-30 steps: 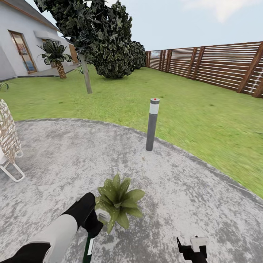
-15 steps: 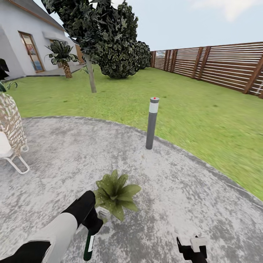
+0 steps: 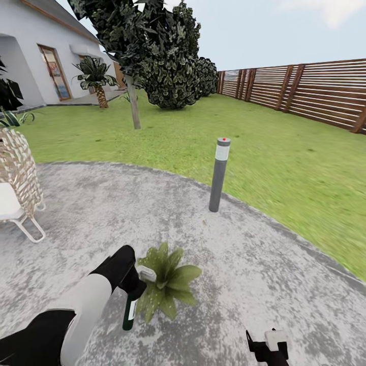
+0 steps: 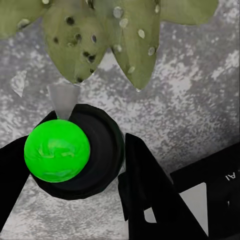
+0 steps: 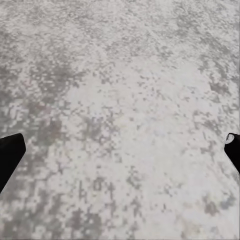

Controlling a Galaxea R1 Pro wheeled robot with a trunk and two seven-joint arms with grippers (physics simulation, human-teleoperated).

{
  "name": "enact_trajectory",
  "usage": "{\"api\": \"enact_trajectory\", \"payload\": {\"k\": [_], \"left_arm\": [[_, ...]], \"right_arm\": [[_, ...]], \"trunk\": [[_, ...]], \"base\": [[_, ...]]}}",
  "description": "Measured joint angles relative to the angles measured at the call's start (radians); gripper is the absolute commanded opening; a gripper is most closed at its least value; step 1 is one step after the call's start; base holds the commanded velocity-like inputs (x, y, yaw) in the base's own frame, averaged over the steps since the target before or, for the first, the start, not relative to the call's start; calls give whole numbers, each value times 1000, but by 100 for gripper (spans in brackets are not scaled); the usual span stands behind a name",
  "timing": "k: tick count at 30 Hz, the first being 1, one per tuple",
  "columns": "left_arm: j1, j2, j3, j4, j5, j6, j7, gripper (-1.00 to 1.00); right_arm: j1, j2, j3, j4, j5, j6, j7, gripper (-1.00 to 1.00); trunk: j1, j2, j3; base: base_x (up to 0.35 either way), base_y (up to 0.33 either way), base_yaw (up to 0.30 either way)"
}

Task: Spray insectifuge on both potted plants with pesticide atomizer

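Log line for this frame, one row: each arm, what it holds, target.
left gripper: shut on sprayer, beside potted plant | right gripper: open, empty, over paving | spotted leaves: left wrist view

open paving [image 3: 264, 284] right of potted plant [image 3: 168, 284], bollard light [image 3: 219, 175] beyond, wicker bench [image 3: 18, 188] far left

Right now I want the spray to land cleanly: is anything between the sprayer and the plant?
Nothing visible. The left gripper holds the sprayer right beside the potted plant, its nozzle pointing at the speckled leaves with only bare paving around.
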Motion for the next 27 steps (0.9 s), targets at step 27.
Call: {"api": "enact_trajectory", "payload": {"k": [27], "left_arm": [[13, 19, -5, 0, -5, -2, 4, -100]], "right_arm": [[0, 1, 0, 0, 0, 1, -1, 100]], "trunk": [[1, 0, 0]], "base": [[69, 0, 53]]}}
